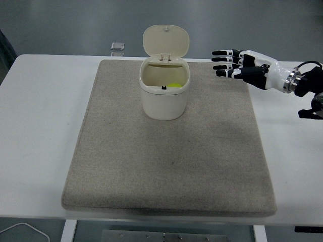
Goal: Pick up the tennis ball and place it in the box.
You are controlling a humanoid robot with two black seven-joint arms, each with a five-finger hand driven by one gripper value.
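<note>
A cream box [164, 98] with its hinged lid up stands on the beige mat [166, 151] near the far middle. A yellow-green tennis ball [174, 85] lies inside it, partly hidden by the rim. My right hand [228, 64] is open and empty, fingers stretched toward the left, above the mat's far right corner, well to the right of the box. The left arm does not show.
The mat covers most of the white table [35, 126]. A small clear object [117, 47] lies on the table's far edge behind the box, to the left.
</note>
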